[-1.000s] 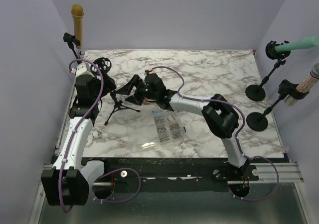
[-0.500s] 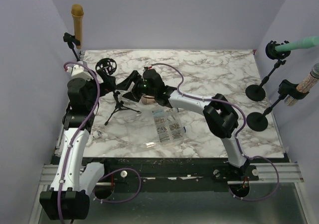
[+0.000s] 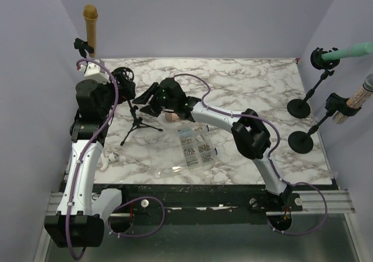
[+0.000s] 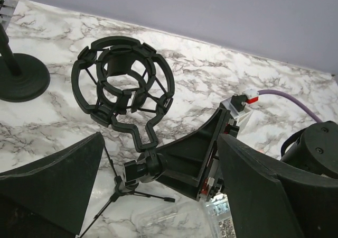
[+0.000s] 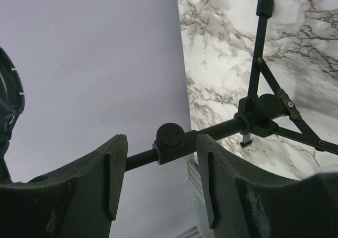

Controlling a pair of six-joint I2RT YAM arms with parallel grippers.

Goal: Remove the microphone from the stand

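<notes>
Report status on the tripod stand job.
Left gripper open beside shock mount, ring empty. Right gripper open, just short of tripod stand pole, not clamped. Clear box near tripod feet, not touching.

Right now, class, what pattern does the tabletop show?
The tabletop is white marble with grey veining, clearest in the top view.
</notes>
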